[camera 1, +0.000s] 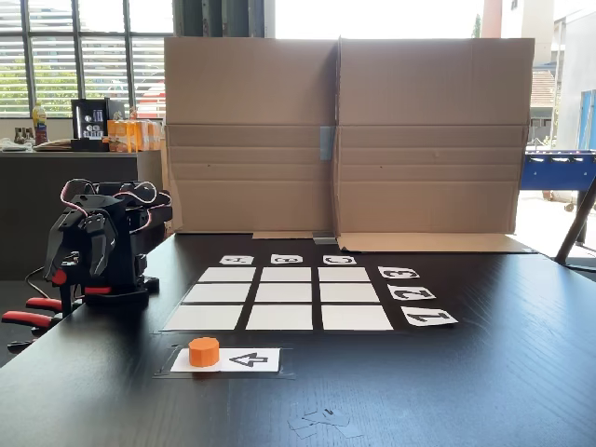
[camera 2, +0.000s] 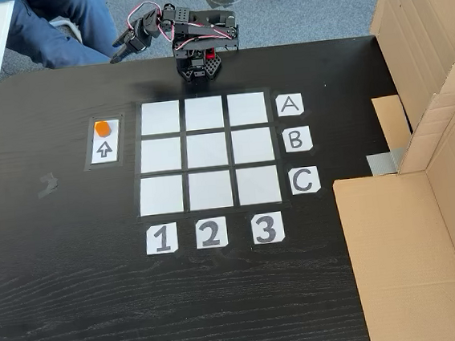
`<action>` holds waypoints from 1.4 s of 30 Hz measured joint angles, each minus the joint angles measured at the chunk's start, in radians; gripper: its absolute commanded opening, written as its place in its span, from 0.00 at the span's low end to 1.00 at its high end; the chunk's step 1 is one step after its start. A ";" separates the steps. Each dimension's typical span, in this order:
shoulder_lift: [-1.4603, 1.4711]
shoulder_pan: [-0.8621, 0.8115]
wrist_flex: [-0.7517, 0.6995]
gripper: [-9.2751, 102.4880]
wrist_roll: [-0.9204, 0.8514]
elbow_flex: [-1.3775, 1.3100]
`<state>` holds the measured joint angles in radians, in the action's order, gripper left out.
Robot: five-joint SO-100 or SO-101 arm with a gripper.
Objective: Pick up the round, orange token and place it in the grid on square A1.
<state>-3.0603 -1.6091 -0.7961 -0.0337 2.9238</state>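
Scraps of grey paper [camera 1: 321, 421] lie nearest the lens on the black wooden table [camera 1: 484, 391], apart from everything that matters.

Folded back over its base, the black arm carries its two-finger gripper [camera 2: 123, 48] out past the table's edge, well apart from every task thing; its jaws are partly open. That tucked pose reads as a resting posture, so the pick looks not yet begun.

Outward from it, the small, round, bright-orange plastic token [camera 2: 102, 128] sits on one end of a white card printed with a black arrow [camera 2: 104, 149] (the arrow points at the token, presumably marking a start spot). Just beside the card lies the grid of nine white rectangles divided by black lines [camera 2: 207, 151]. Letter cards A, B, C flank one side and number cards 1, 2, 3 another, so square A1 [camera 2: 160, 117] is the empty corner cell closest to the token, a short carry.

Red-handled clamps [camera 1: 33, 311] pin the base down, and a brown cardboard screen [camera 1: 345, 130] stands behind.
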 measured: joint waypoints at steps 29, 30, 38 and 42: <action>0.923 0.290 -0.551 0.33 0.046 -1.019; 0.954 0.318 -0.575 0.33 0.055 -1.055; 1.187 0.466 -0.618 0.33 0.084 -1.233; 1.261 0.514 -0.618 0.33 0.069 -1.267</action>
<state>-1.7994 -1.0953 -1.4143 0.0353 1.6567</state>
